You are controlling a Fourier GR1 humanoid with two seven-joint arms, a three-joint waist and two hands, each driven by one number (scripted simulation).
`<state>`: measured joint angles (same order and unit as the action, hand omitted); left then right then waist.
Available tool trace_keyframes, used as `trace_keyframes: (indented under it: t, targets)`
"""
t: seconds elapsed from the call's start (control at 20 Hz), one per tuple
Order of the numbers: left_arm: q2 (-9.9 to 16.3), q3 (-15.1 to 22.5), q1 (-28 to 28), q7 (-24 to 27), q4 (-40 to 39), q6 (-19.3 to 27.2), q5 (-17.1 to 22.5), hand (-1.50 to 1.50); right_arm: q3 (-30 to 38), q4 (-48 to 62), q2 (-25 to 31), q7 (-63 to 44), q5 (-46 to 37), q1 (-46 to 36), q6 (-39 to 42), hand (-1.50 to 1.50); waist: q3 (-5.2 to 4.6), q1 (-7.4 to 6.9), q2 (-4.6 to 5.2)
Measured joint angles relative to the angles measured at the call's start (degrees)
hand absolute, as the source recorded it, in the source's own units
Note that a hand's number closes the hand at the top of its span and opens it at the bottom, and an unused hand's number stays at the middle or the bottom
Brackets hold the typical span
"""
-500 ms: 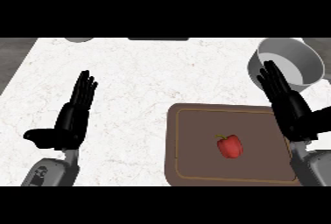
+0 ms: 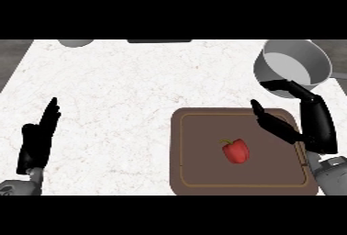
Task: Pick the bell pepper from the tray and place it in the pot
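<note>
While the pick is not yet begun, the scene reads as follows.
Bell pepper (image 2: 236,150): lies near the middle of the brown tray (image 2: 186,151), untouched.
Right hand (image 2: 305,124): above the tray's right edge, fingers held together, holding nothing, thumb toward the pepper.
Left hand (image 2: 39,140): resting at the counter's left, fingers straight and up.
Pot (image 2: 295,66): beyond the tray's far right corner, mouth unobstructed.
Risk, slip: the pepper's rounded body may roll off closing fingers.
Risk, collision: the pot's rim sits close to the right hand's fingertips; a low carry could strike it.
</note>
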<state>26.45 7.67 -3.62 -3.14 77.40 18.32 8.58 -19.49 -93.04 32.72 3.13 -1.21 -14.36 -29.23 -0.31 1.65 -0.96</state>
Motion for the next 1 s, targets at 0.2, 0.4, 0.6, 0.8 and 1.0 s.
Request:
trace_keyframes:
  t: [0.2,0.4,0.6,0.8,1.0]
  targets:
    - [2.56,-0.64,0.48,-5.8,-1.12,-0.02,-0.2,0.0,-4.35,-1.73,-3.58,3.18,-13.12,5.3,-12.87,-1.5,0.18,0.6,0.07]
    - [3.36,-0.45,0.56,-9.18,-0.86,0.29,-0.86,0.0,-9.92,-4.98,-6.11,-0.17,-28.03,11.54,-21.13,-1.5,0.11,0.67,0.12]
    - [4.05,-0.52,0.95,-11.73,0.4,0.66,-1.17,0.0,-11.64,-7.32,-5.78,-8.89,-40.82,17.95,-19.82,-1.5,-0.06,1.06,0.02]
    - [5.05,-0.84,0.46,-14.04,1.51,0.65,-1.29,0.0,-10.84,-10.94,-4.66,-18.8,-51.14,22.38,-12.87,-1.5,-0.2,1.61,0.01]
    - [5.92,-1.48,0.07,-15.2,2.2,0.24,-0.99,0.0,-12.01,-16.27,-4.08,-28.76,-59.53,26.3,-2.09,-1.5,-0.3,1.52,0.07]
